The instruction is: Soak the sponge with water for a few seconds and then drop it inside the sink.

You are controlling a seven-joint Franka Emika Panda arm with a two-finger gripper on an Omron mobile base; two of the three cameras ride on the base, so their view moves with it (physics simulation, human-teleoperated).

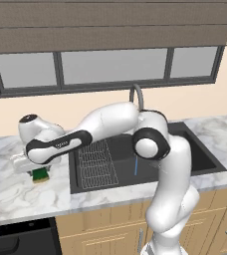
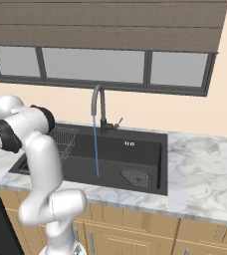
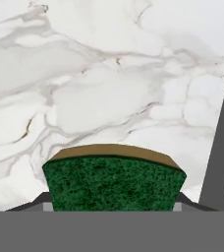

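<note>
Sponge [image 3: 113, 177] is sitting closest to the hand camera, green scouring face toward the lens, yellow base edging its far side. Gripper [image 3: 113, 206] is straddling it, one dark fingertip [image 3: 41, 201] showing at each flank; jaws are closing down onto the sponge's two short sides and appear to be clamping it. In the left base view the sponge [image 1: 40, 175] is held above the marble counter [image 1: 16, 194], just left of the sink [image 1: 205, 159] and beside its wire rack [image 1: 96, 162]. Water [image 2: 95, 144] is running from the faucet [image 2: 99, 107] in a thin stream into the basin, well apart from the sponge.

Handling judgement: light, soft, compressible; will be yielding under the pads, so the grip is likely sinking in. Dry now, so not slippery; once wet it should be getting heavier and slicker. Taking hold across the narrow flanks, mid-height, seems soundest.
</note>
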